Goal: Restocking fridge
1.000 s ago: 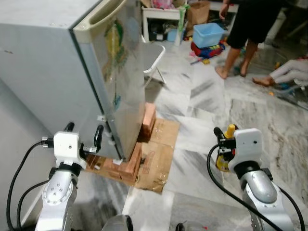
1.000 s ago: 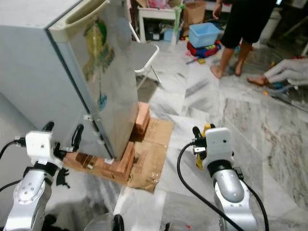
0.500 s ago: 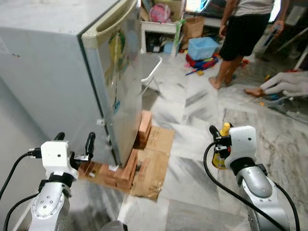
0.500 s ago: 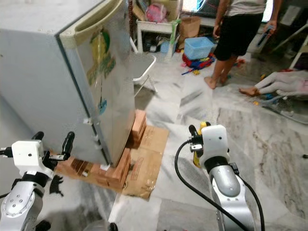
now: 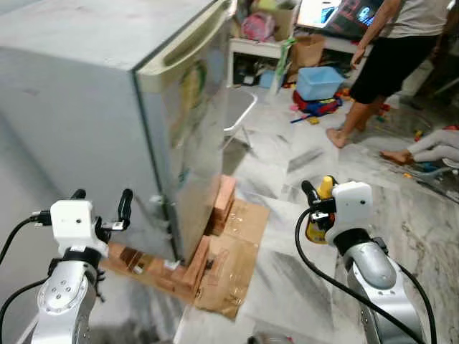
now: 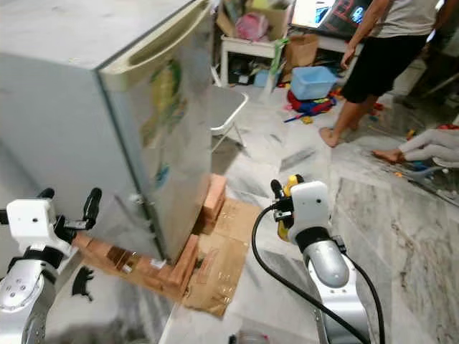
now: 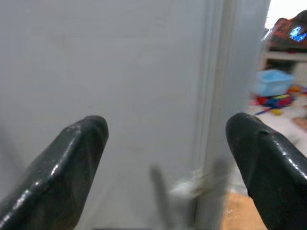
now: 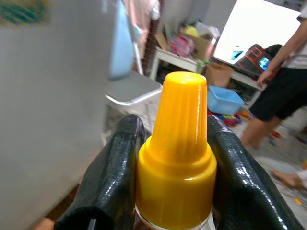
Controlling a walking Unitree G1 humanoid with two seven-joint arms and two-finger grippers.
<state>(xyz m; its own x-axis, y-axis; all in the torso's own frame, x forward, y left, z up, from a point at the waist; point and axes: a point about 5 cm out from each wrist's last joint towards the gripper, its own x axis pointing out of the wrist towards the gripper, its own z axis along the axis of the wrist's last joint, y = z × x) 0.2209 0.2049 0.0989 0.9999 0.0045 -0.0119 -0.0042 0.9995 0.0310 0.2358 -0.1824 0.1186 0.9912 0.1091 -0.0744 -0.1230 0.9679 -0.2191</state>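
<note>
A grey fridge (image 5: 107, 115) stands at the left with its door shut, raised on bricks (image 5: 192, 261) and flattened cardboard (image 5: 237, 251). My left gripper (image 5: 100, 204) is open and empty, held low beside the fridge's side wall near the door edge; its fingers (image 7: 72, 158) face the grey wall. My right gripper (image 5: 315, 197) is shut on a bottle with a yellow cap (image 8: 180, 139), held upright over the marble floor to the right of the fridge. The bottle's body is mostly hidden behind the wrist.
A white folding chair (image 5: 240, 107) stands past the fridge door. A person (image 5: 391, 64) stands at the back right near a blue tub (image 5: 319, 80) and scattered toys. Another person's legs (image 5: 430, 147) lie on the floor at the right. Marble floor (image 5: 287, 287) lies ahead.
The camera has shifted and tilted up, so the fridge looms larger and nearer. Both arms have moved and turned slightly; the right gripper still holds the bottle.
</note>
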